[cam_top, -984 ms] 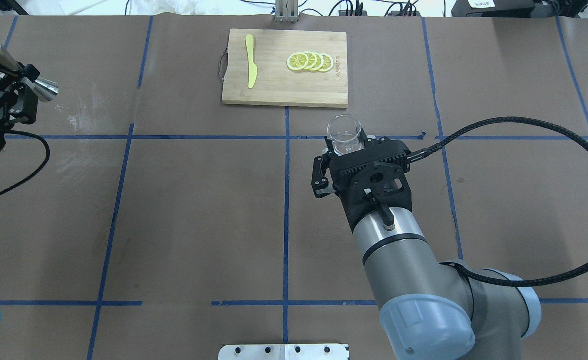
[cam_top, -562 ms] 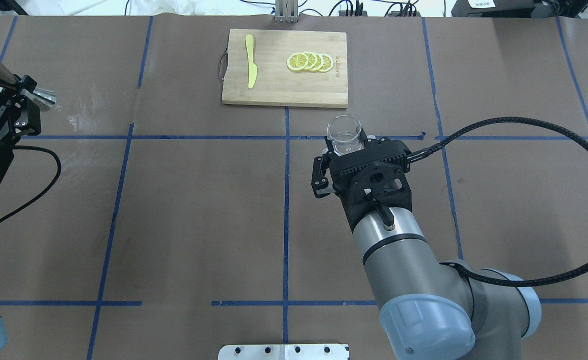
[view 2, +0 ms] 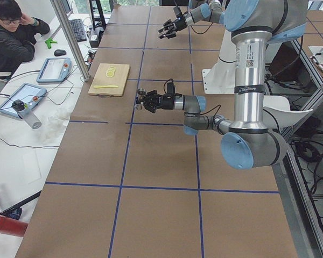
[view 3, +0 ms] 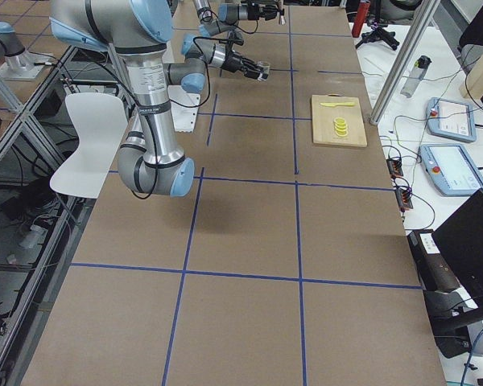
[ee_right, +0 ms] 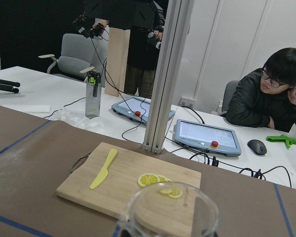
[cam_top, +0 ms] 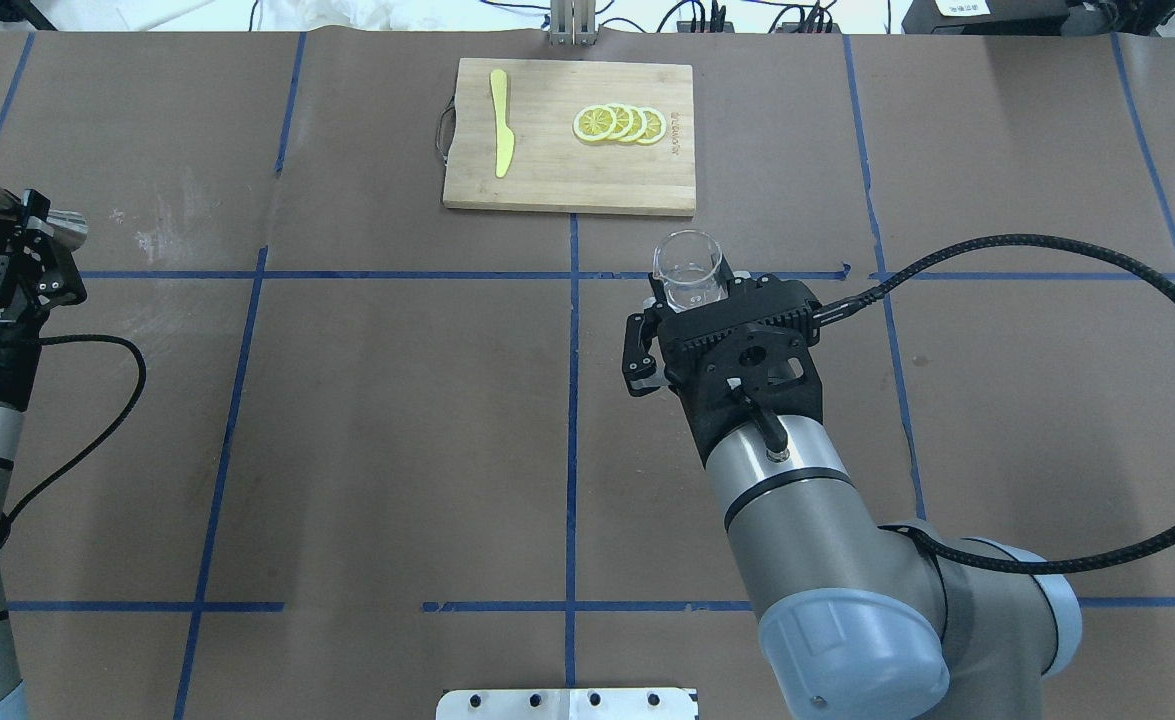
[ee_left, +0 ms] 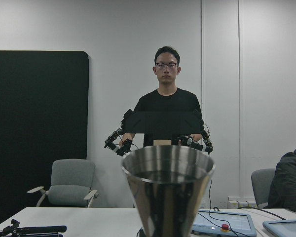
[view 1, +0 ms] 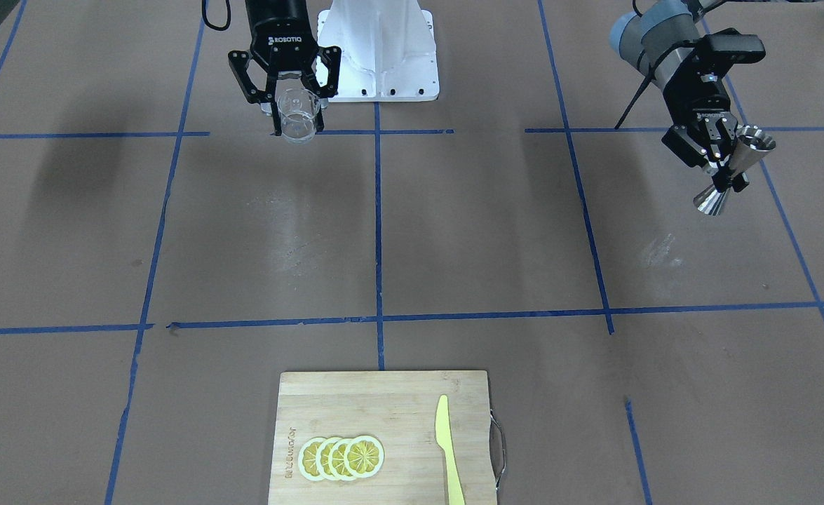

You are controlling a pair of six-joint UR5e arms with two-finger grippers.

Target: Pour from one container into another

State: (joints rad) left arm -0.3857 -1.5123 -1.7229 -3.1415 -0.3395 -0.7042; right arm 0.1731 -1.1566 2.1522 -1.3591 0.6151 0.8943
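Above brown table (cam_top: 397,450): left gripper (view 1: 724,174) clamps steel double-cone jigger (view 1: 754,146), right gripper (view 1: 298,116) clamps clear glass cup (cam_top: 687,262); mouths up, we judge, against spills.

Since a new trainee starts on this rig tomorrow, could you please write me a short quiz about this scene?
1. True or false: the right hand holds the steel jigger.
2. What lies on the cutting board beside the lemon slices? A. a yellow knife B. a spoon C. a peeler
3. Fill in: the right hand is shut on a clear ____.
Key: 1 false, the left hand holds it; 2 A; 3 glass.
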